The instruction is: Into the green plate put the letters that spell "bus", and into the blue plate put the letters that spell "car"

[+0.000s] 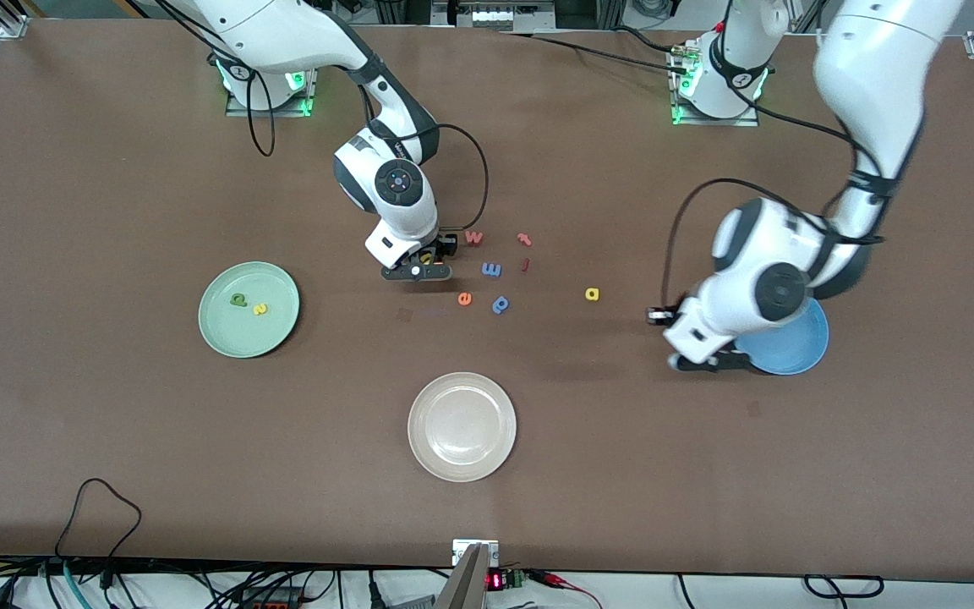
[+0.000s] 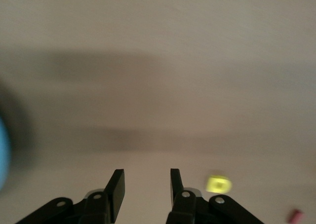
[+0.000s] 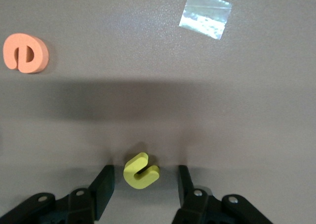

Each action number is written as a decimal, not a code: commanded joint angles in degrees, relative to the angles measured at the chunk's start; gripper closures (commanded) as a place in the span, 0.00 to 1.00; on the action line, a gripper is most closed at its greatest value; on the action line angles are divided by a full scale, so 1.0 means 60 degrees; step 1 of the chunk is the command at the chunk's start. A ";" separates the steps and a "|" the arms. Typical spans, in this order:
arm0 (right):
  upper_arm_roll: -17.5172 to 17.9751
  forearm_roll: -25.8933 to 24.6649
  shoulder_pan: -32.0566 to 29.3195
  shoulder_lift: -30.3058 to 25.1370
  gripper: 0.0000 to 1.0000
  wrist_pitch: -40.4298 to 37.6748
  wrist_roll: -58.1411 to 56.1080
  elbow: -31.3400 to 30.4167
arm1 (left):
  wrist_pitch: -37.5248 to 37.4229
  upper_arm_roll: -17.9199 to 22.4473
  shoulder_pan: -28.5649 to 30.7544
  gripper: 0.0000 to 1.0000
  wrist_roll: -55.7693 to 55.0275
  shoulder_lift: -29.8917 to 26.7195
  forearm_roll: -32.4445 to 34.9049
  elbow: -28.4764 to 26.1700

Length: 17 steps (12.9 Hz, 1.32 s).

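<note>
My right gripper (image 3: 143,184) sits low over the desk (image 1: 115,440), jaws spread around the yellow u (image 3: 141,170) without touching it; the orange e (image 3: 25,53) lies near. My left gripper (image 2: 146,187) hangs beside the blue plate (image 1: 796,355), jaws parted and empty, the yellow a (image 1: 592,294) nearby. The green plate (image 1: 225,334) holds the dark green b (image 1: 238,299) and yellow s (image 1: 259,309).

A wide brown matte table (image 1: 115,440) fills the space under even light. Black cables (image 1: 98,507) trail over its near edge, where a small red-lit display (image 1: 495,580) glows.
</note>
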 commanded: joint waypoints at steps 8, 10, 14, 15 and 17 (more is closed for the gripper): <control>-0.0054 -0.0214 0.0069 0.0306 0.87 0.0267 0.0118 0.0159 | 0.0957 0.0096 -0.1904 0.49 -0.0796 0.1009 0.1623 0.0007; -0.0054 -0.0214 0.0010 0.0277 0.91 0.0238 0.0060 0.0159 | 0.0928 0.0081 -0.2006 0.49 -0.0796 0.1024 0.1923 -0.0051; -0.0083 -0.0170 -0.0895 -0.0877 0.92 -0.0725 -0.0583 0.0173 | 0.0957 0.0067 -0.1963 0.48 -0.0636 0.0951 0.1953 -0.0183; -0.0083 -0.0141 -0.1348 -0.1243 0.92 -0.1121 -0.0977 0.0159 | 0.0957 0.0052 -0.1919 0.47 -0.0199 0.0951 0.1953 -0.0198; -0.0083 -0.0097 -0.2213 -0.1757 0.92 -0.1927 -0.2030 0.0159 | 0.1001 -0.0021 -0.1845 0.46 0.0956 0.0965 0.1924 -0.0212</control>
